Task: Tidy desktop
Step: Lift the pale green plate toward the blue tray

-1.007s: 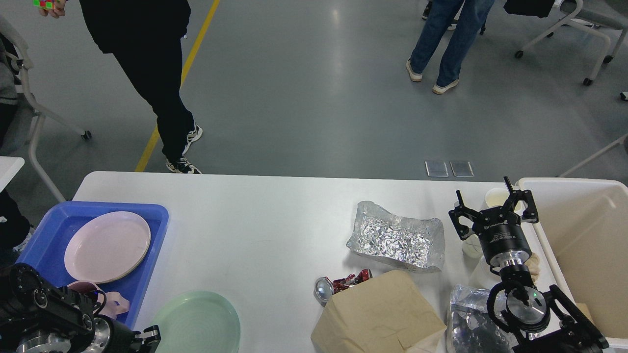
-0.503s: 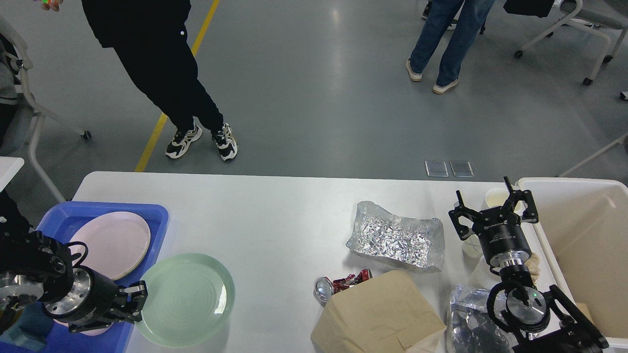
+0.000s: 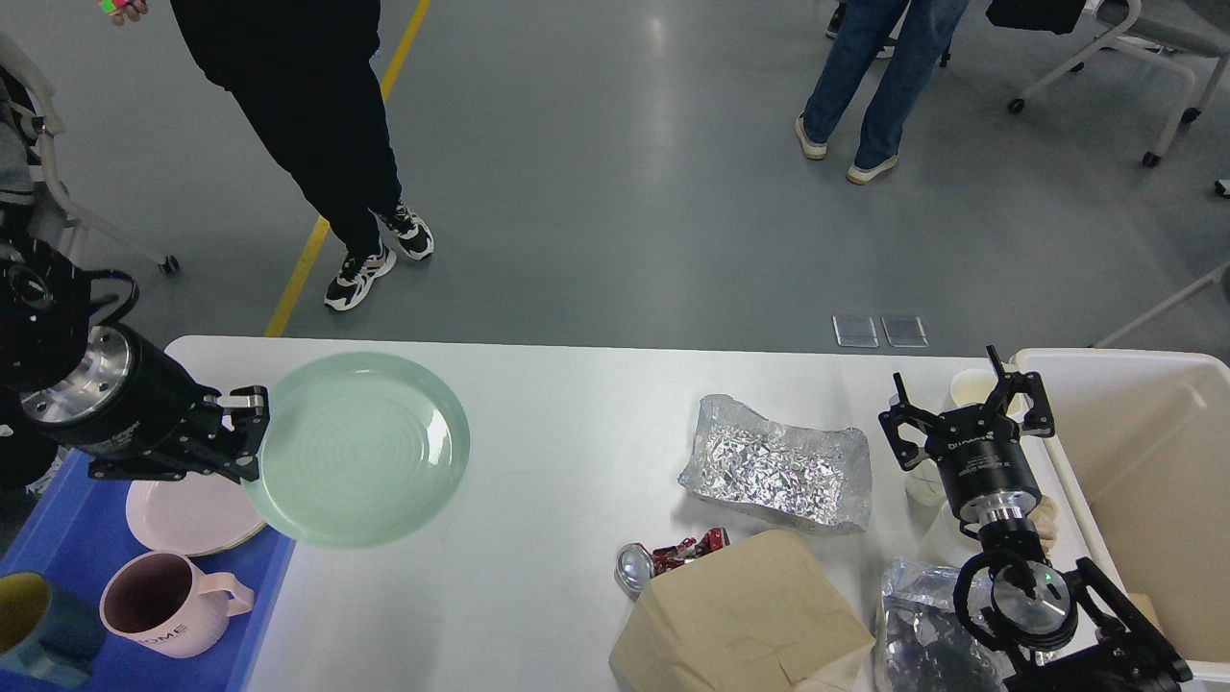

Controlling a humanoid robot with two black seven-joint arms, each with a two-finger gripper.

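The desktop [image 3: 567, 461] lies beneath the left tool [image 3: 252, 432], clamped on a green plate [image 3: 357, 448].

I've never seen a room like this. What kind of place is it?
Probably a robot lab or workshop: a grey floor with a yellow line, rolling chairs, people standing about, and a table of dishes and rubbish.
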